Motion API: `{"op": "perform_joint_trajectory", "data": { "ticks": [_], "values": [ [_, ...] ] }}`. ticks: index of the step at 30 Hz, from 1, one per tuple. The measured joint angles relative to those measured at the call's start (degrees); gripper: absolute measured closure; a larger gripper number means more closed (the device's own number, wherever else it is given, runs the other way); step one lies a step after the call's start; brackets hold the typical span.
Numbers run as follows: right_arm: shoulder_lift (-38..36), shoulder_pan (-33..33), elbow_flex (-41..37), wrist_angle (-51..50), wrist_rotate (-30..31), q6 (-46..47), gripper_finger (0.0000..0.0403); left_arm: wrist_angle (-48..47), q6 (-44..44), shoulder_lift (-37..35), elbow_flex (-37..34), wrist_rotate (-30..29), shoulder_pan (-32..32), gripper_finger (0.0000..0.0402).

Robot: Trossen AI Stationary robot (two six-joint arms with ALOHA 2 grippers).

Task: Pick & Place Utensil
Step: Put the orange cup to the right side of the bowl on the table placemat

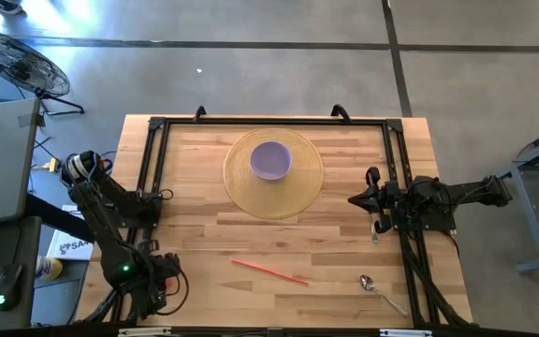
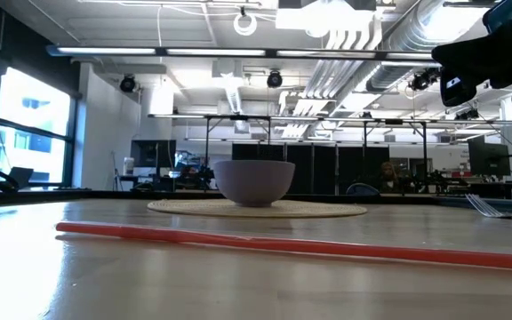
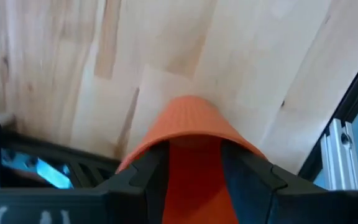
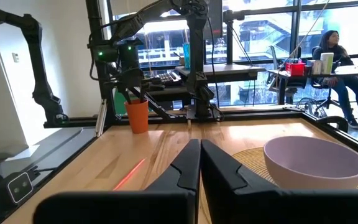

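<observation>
My left gripper (image 3: 194, 148) is at the table's near left corner (image 1: 162, 276), part open, with its fingers inside an orange ribbed cup (image 3: 188, 118), which also shows across the table in the right wrist view (image 4: 137, 118). My right gripper (image 4: 199, 146) is shut and holds nothing. It hovers at the right side (image 1: 354, 198), right of a purple bowl (image 1: 271, 160) that stands on a round woven mat (image 1: 241, 187). A fork (image 1: 375, 227) lies flat beneath the right arm. A spoon (image 1: 380, 290) and a red straw (image 1: 269, 271) lie flat near the near edge. My left gripper has both fingers inside the orange cup's mouth. The fingers come from above, straight down. In the right wrist view the cup's base (image 4: 138, 129) appears to stand on the table, upright.
A black frame rail (image 1: 157, 168) runs around the tabletop's left, far and right sides. The bare boards between straw and mat are open. In the room behind the table a person (image 4: 340, 62) sits at a desk. A fan (image 1: 17, 61) stands on the floor.
</observation>
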Motion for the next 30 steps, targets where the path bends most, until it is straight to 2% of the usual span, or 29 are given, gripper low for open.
{"op": "perform_joint_trajectory", "data": {
  "ticks": [15,18,30],
  "values": [
    [0.0,-0.02,-0.02,0.0,-0.02,0.0,0.0394,0.22,6.47,0.0,0.0,-10.95,0.54,0.0259],
    [0.0,0.0,-0.02,0.0,-0.01,0.0,0.0397,0.69,8.25,-0.02,0.0,-11.28,2.24,0.0259],
    [0.0,-0.01,-0.01,0.0,-0.01,0.0,0.0395,9.66,25.32,-0.02,0.02,-15.5,10.54,0.0259]
  ]
}}
